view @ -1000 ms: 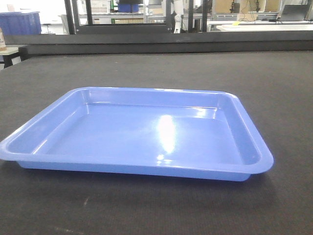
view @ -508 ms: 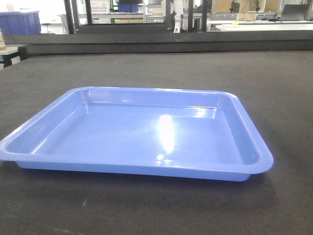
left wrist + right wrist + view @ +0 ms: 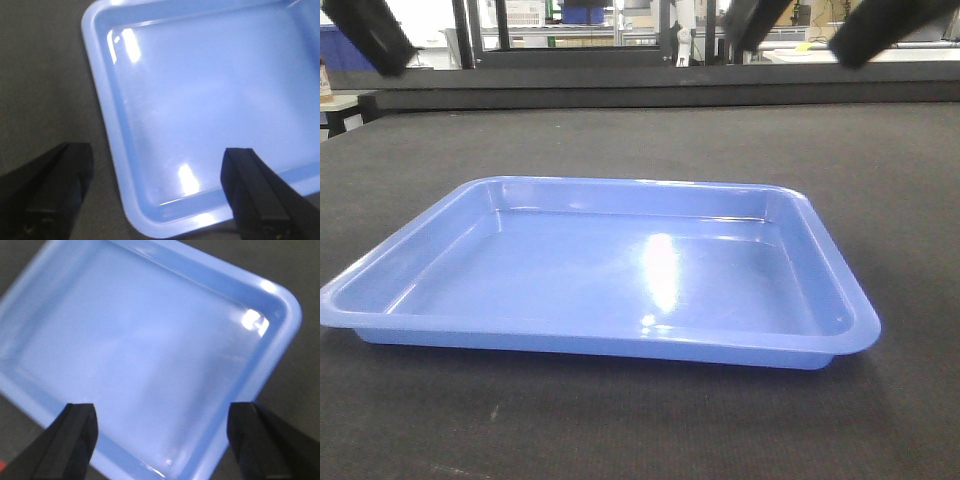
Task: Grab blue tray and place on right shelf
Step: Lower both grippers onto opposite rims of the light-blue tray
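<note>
Left gripper (image 3: 156, 155) and right gripper (image 3: 162, 412) both spread wide above the blue tray (image 3: 620, 270), gripping nothing.
The left gripper straddles one side rim, with one finger over the dark worktop (image 3: 40, 75) and the other over the tray floor. The tray lies flat beneath both — glossy, with glare patches. In the front view the fingers are blurred and cut off at the top edge.
</note>
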Motion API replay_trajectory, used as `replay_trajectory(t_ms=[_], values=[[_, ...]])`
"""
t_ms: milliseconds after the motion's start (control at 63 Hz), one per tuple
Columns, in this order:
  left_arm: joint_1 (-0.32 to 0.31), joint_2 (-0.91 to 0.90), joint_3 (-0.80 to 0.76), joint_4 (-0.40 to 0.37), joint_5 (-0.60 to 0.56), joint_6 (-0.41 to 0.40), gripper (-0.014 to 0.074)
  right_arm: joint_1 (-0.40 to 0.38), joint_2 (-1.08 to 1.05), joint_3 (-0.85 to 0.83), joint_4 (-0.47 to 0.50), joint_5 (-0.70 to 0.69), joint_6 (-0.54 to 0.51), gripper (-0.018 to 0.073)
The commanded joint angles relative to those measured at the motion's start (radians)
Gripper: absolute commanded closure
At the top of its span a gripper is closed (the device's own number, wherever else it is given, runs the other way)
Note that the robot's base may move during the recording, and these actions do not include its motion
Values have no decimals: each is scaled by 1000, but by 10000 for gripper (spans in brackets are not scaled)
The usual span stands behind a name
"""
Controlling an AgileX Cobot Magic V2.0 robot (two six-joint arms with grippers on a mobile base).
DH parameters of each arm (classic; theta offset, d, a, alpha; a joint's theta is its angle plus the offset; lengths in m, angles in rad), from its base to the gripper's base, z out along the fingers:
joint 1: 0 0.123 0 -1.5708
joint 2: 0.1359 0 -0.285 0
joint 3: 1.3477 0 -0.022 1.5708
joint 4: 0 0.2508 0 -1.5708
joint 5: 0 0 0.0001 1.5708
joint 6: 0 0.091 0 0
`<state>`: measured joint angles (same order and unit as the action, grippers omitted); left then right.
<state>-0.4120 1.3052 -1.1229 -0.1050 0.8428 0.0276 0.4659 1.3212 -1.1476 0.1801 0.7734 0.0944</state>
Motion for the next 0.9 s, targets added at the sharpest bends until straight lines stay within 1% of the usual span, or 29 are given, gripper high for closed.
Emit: replay_trajectory(t_ms=[0,16,48,111,159,190,222,349,540,619,762,889], values=[[4,54,-87,79,36,-101,162,-13,35,-83,-134,28,171,-63],[4,74,-102,99,56,-121,162,-13,49,-94,-175,46,218,-63],[4,102,-122,123,82,-148,162,-13,68,-110,-225,71,292,-63],[4,159,-170,151,132,-205,162,-11,105,-127,-319,105,397,-63],[4,199,-195,151,150,-218,162,-11,129,-128,-367,116,457,-63],[4,221,-209,151,158,-222,162,-11,143,-128,-385,123,500,-63],[4,241,-224,151,165,-222,162,-11,158,-128,-392,128,520,-62],[4,308,-245,151,167,-229,162,-11,212,-128,-388,122,532,-62],[13,386,-245,157,145,-235,162,-11,285,-128,-352,101,532,-62],[15,408,-245,157,132,-235,162,-11,315,-128,-352,99,532,-62],[15,441,-245,148,112,-237,162,-11,360,-124,-318,87,532,-62],[15,464,-245,141,97,-237,162,-11,391,-123,-307,70,532,-62]])
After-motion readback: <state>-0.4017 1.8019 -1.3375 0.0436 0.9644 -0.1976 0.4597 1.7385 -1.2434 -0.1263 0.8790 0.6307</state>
